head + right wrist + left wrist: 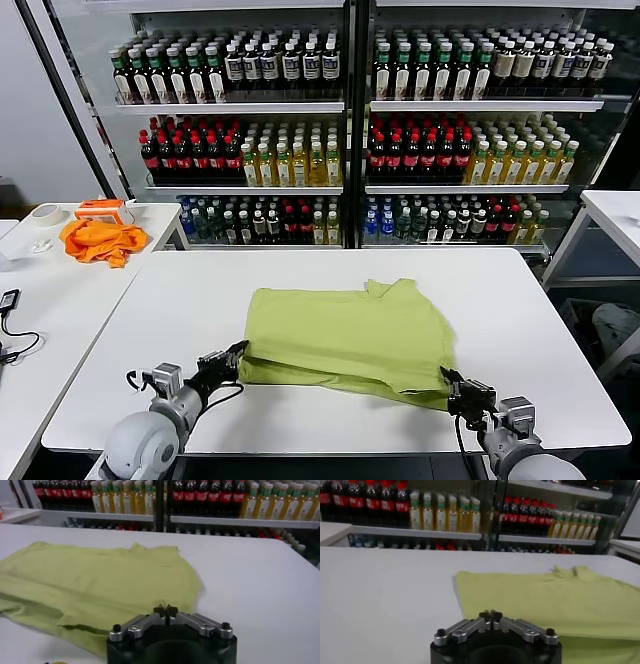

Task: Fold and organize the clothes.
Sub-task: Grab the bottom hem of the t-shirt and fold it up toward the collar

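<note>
Left hand (238,351) pinched on T-shirt (345,335) near-left corner, right hand (447,377) seemingly pinching near-right corner, both arms low

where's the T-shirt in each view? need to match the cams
Head view: T-shirt lies at the table's centre, toward the near edge, between the two arms.
Left wrist view: it runs from just beyond the shut left end effector to the picture's edge.
Right wrist view: it lies on the left, beyond the shut right end effector.
Shared landmark: the bottle shelves behind the table.

t-shirt (345,335) centred on table (520,300); bottle shelves (350,120) behind; cloth (98,240) far left.
</note>
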Robot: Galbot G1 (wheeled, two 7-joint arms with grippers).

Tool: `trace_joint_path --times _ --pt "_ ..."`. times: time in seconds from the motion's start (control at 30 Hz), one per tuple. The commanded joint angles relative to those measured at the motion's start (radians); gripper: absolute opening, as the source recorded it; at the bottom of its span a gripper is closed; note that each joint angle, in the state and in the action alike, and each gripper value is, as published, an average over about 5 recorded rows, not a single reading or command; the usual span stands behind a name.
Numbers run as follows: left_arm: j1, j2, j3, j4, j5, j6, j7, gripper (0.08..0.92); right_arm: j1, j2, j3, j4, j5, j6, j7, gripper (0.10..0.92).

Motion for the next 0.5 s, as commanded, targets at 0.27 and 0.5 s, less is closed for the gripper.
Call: trace_joint_path --times 0.27,0.5 --pt "-0.109 -0.024 0.053 0.189 0.112 -0.043 0.006 0.117 0.055 0.022 -0.04 -0.056 -0.045 -0.007 0.009 0.244" --pt "-0.079 0.002 0.004 0.162 0.097 -0.054 0.004 0.306 -0.002 -0.006 0.03 0.008 -0.046 -0.03 0.016 0.443"
